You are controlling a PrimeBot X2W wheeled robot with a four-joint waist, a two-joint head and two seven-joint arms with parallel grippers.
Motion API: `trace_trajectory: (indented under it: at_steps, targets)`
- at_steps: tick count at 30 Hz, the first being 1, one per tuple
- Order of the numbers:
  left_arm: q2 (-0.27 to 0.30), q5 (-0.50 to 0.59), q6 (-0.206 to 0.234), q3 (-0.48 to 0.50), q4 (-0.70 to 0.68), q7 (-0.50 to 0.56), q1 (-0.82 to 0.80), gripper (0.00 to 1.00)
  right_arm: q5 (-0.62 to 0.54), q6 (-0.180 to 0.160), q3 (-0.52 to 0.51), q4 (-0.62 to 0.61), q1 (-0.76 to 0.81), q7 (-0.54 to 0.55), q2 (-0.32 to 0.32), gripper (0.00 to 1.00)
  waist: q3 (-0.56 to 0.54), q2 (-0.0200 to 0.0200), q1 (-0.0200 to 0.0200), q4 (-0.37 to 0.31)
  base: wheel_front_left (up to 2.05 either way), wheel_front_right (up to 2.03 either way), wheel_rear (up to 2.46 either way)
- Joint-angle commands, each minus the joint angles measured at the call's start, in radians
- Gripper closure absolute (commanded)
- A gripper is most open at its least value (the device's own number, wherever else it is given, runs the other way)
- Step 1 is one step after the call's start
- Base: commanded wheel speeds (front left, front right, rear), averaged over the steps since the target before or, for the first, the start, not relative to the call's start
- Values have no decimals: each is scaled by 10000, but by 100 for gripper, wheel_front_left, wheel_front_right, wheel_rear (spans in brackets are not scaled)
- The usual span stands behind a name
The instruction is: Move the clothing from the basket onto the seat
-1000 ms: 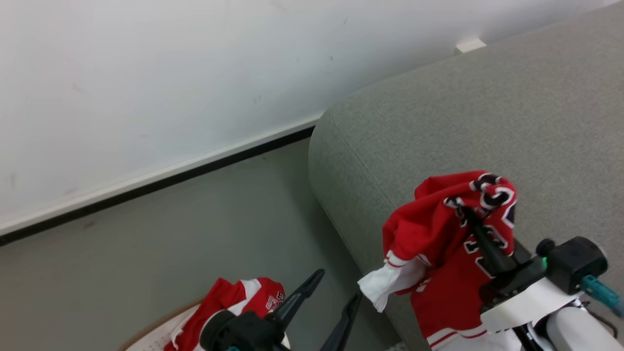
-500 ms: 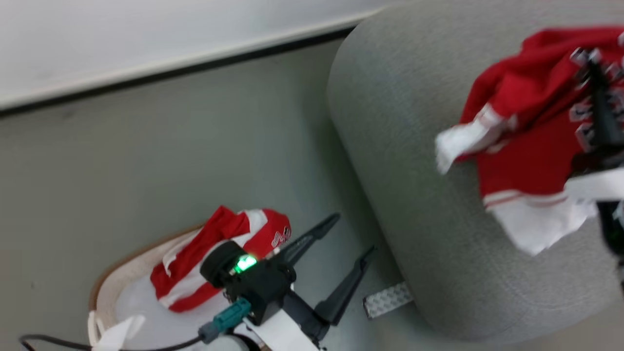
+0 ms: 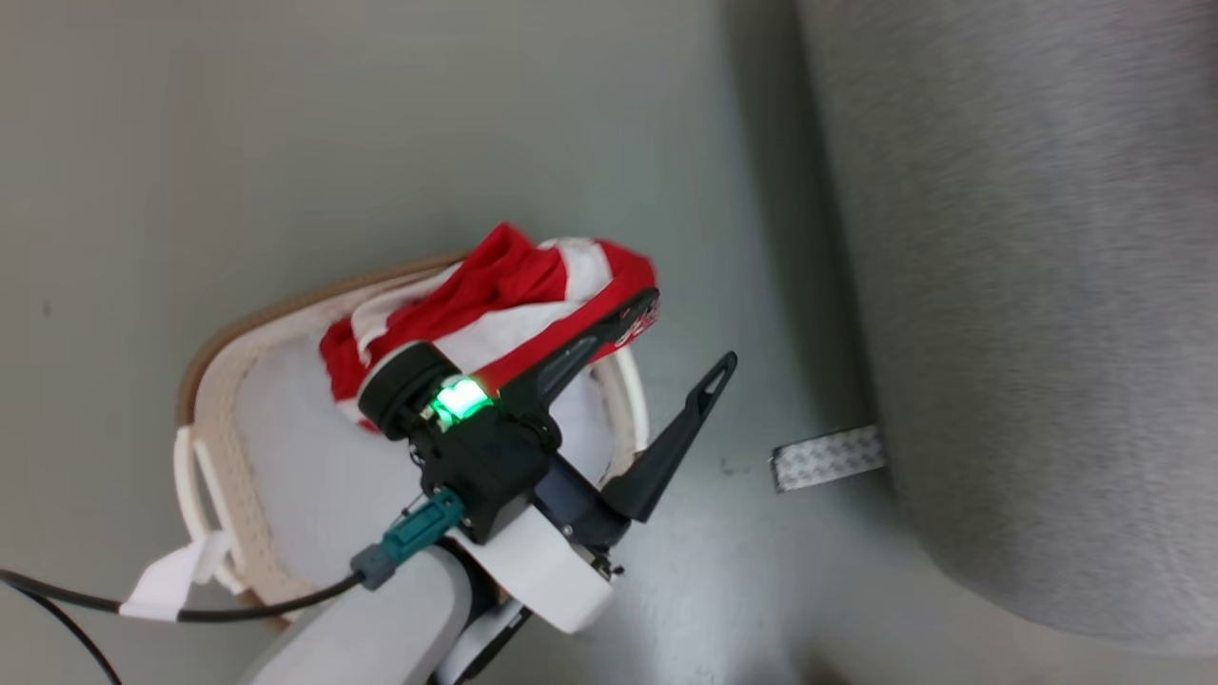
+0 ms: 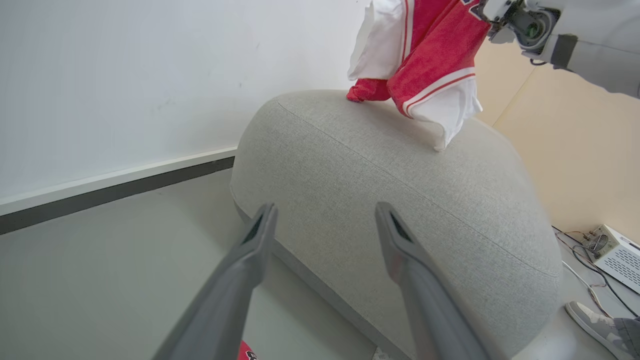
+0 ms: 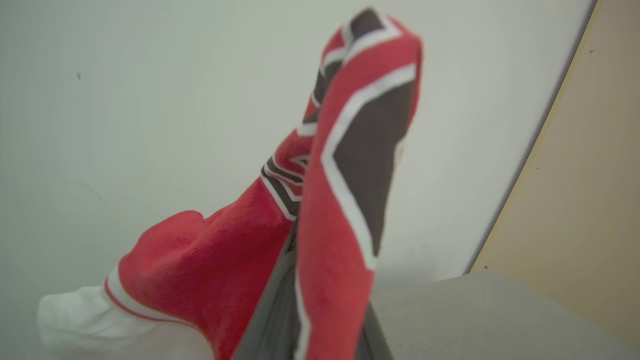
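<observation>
Red jersey (image 4: 430,45) hangs bunched from the right hand (image 5: 285,280), whose fingers are pinched tight on its fabric, above the rounded top of the grey seat (image 4: 400,200). A second red garment (image 3: 495,285) lies heaped in the basket (image 3: 205,362), on the floor beside the seat. The left hand (image 3: 690,330) hovers over the basket's edge, fingers spread wide, holding nothing.

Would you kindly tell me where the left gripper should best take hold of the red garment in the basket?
Pinch the raised red-and-white fold of the garment, coming from above: it is heaped against the far rim of the basket, higher than the wall, so the open left gripper should straddle it.
</observation>
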Motion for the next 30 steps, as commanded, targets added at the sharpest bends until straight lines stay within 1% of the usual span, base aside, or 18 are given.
trace_trajectory:
  at_steps: [1,4,5,6,7,8,11,15,21,30]
  targets:
    - [30,163,5,39,52,-110,-173,0,-99,-21,-115,101,-39,3,266,100,680,0,-4,583,0,0,0]
    - [39,145,-53,32,255,-230,-234,0,-621,-23,-862,166,162,1,871,100,774,0,-4,597,0,0,0]
    - [17,140,-68,21,328,-249,-287,0,-730,-23,-1011,105,310,1,1054,95,783,0,-4,609,0,0,0]
    - [-13,97,-83,22,400,-310,-302,0,-711,-23,-1251,59,469,1,1315,67,757,0,-4,611,0,0,0]
    - [-33,44,-81,20,501,-337,-309,0,-802,-21,-1322,6,707,1,1545,30,719,0,-4,612,0,0,0]
    - [-39,26,-94,20,592,-387,-333,0,-902,-23,-1359,-97,919,3,1750,0,665,0,-4,603,0,0,0]
    - [-81,-78,-36,96,843,-530,-372,0,-1039,-23,-1609,-728,1596,0,2342,0,395,0,-4,530,0,0,0]
    - [-81,-220,96,224,1143,-737,-220,0,-805,-23,-1385,-1512,2706,3,2919,0,-132,0,-4,456,0,0,0]
    - [-105,-639,327,462,1654,-1130,530,0,-480,-22,-801,-2526,4501,5,3242,0,-1456,0,-4,426,0,0,0]
    - [-236,-1262,814,1030,2196,-1505,2303,0,-763,-23,586,-3507,6852,2,3356,0,-3838,0,-4,533,0,0,0]
